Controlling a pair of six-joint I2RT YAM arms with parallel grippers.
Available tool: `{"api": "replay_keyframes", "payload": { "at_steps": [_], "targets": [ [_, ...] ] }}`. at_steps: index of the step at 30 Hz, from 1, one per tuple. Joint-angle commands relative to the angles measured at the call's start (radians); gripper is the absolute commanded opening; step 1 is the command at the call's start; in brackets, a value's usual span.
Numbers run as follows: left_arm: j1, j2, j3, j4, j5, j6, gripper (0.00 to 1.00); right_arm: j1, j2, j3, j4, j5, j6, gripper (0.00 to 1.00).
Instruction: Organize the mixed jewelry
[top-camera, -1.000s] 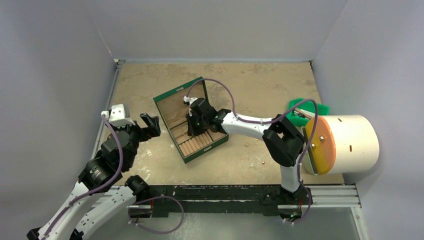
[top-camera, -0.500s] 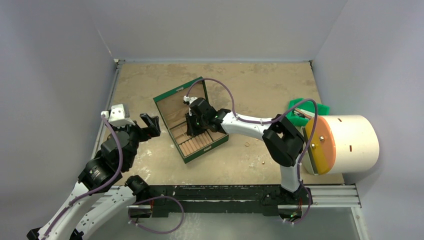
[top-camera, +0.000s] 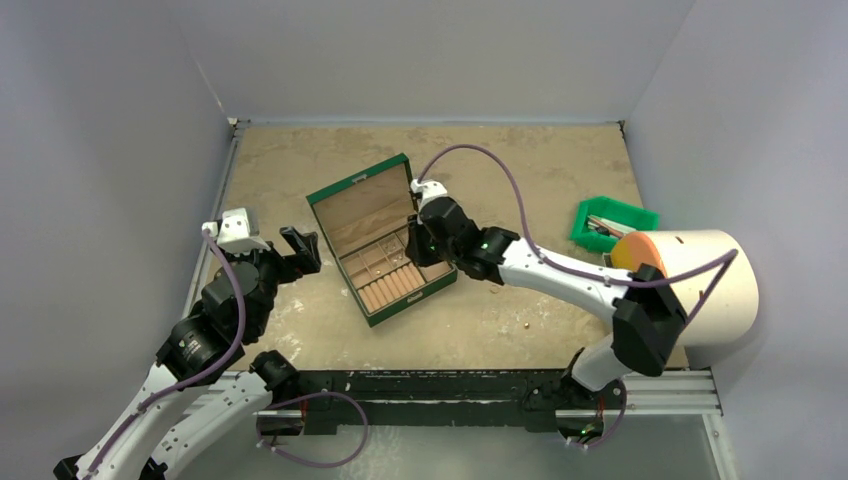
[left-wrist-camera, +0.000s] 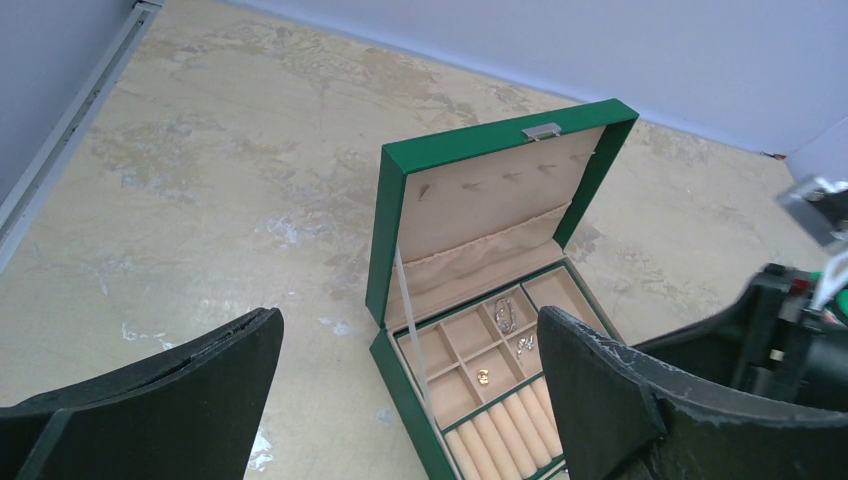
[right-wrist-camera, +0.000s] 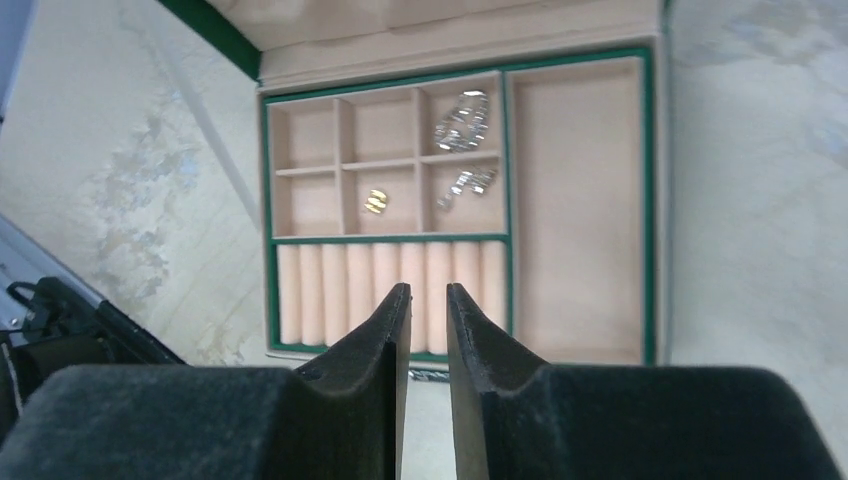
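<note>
The green box stands open at the table's middle, lid raised. Its tan compartments hold the mixed jewelry: two silver pieces and a small gold-coloured piece; they also show in the left wrist view. The ring rolls look bare. My right gripper hovers above the box's near right edge, its jaws a narrow gap apart with nothing between them. My left gripper is wide open and empty, left of the box and facing it.
A small green bin with metal items sits at the right. A large white cylinder with an orange face lies at the right edge. A tiny piece lies on the table near the front. Walls close in on three sides.
My right gripper has lifted out of the box's compartments and drawn back to the right; its arm has swung out toward the cylinder. The left arm has not moved.
</note>
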Motion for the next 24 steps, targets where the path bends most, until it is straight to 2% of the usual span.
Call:
{"api": "replay_keyframes", "payload": {
  "at_steps": [1, 10, 19, 24],
  "targets": [
    [0.005, 0.001, 0.034, 0.030, 0.001, 0.001, 0.99, 0.003, -0.117, -0.062, -0.068, 0.195, 0.021, 0.22],
    [0.005, 0.010, 0.033, 0.030, 0.001, 0.001, 0.98, -0.002, -0.285, -0.185, -0.325, 0.391, 0.224, 0.27],
    [0.006, 0.018, 0.034, 0.033, 0.010, 0.004, 0.98, -0.010, -0.470, -0.353, -0.564, 0.423, 0.506, 0.31],
    [0.005, 0.017, 0.033, 0.037, 0.015, 0.004, 0.99, -0.016, -0.540, -0.438, -0.646, 0.423, 0.656, 0.40]
  ]
}}
